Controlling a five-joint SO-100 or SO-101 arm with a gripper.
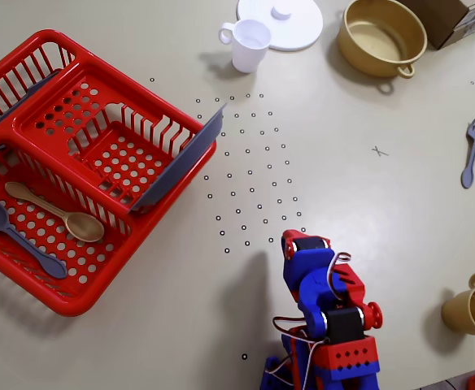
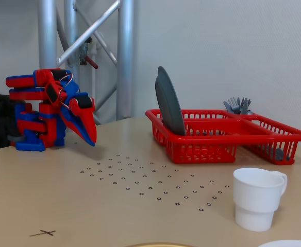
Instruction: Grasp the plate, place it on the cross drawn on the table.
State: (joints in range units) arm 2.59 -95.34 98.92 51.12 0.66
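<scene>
The plate is dark grey and thin, and it stands on its edge, tilted, in the near-right slot of the red dish rack. In the overhead view it reads as a slanted grey sliver left of centre; in the fixed view it rises as a tall oval above the rack's rim, centre frame.

My hand is folded down at the left of the fixed view, pointing at the desk, well apart from the plate. Its two parts are together and it holds nothing. From overhead, my red and blue arm sits at the bottom centre.

The rack fills the left side of the overhead view. Its lower compartment holds a beige spoon and a grey-blue spoon. In the fixed view, grey fork tines stick up at the rack's far side.

A white cup stands at top centre of the overhead view, beside a white lid. A tan pot sits at upper right, next to a cardboard box. A grey-blue fork lies at the right edge, and a tan mug at lower right.

The desk is pale beige, with a field of small dots in the middle and a small drawn cross right of centre. Behind, a white wall and metal posts show.
</scene>
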